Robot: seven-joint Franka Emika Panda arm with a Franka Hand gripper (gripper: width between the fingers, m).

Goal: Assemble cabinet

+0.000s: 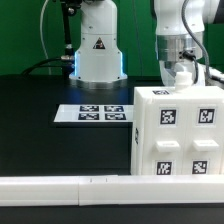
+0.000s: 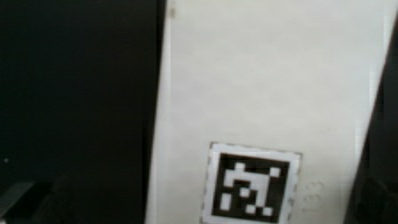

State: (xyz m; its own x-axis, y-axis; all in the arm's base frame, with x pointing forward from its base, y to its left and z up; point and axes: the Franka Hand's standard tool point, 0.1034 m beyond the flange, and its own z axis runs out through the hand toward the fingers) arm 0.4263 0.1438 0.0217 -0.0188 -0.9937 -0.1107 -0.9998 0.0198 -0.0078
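The cabinet (image 1: pixel 178 135) is a large white box with square black-and-white tags on its front, standing at the exterior view's right. My gripper (image 1: pixel 180 82) hangs straight down behind it. In the wrist view a separate long white piece with one tag (image 2: pixel 251 186) fills the picture, lying between my gripper's (image 2: pixel 199 215) spread jaws. Only a dark fingertip (image 2: pixel 18 203) shows at one corner, clear of the white face. The jaws look open and hold nothing. No other loose panels show.
The marker board (image 1: pixel 95 113) lies flat on the black table, to the exterior view's left of the cabinet. A long white rail (image 1: pixel 60 186) runs along the front edge. The arm's base (image 1: pixel 97 50) stands at the back.
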